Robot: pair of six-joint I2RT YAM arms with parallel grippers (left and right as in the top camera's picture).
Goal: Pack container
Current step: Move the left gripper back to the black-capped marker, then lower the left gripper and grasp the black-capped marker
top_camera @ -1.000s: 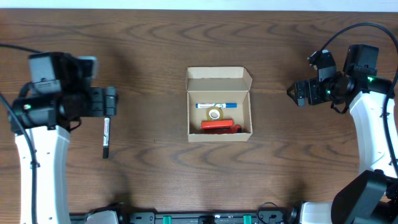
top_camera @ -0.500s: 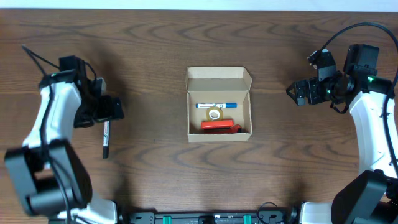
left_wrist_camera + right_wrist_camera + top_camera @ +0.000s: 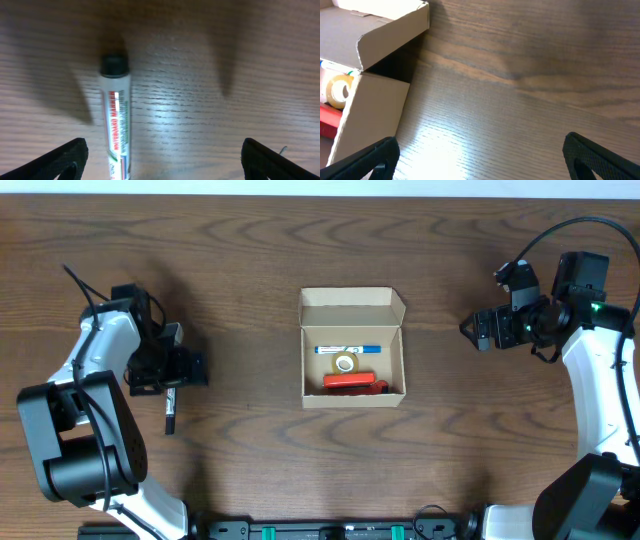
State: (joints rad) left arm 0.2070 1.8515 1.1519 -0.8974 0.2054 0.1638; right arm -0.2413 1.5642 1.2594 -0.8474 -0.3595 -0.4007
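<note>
**Handling the container (image 3: 352, 399)**

It sits mid-table, flap up: light, thin card, likely crushable, so hold its side walls. The left gripper (image 3: 160, 165) is spread wide, empty, straddling the marker (image 3: 116, 125); the right gripper (image 3: 480, 160) is wide, empty.

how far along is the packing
Done: a blue pen, tape roll and red item lie in the open container. In hand: the left claw, open, hovers over the marker on the table. Left: grasp it, box it, shut the flap.
</note>
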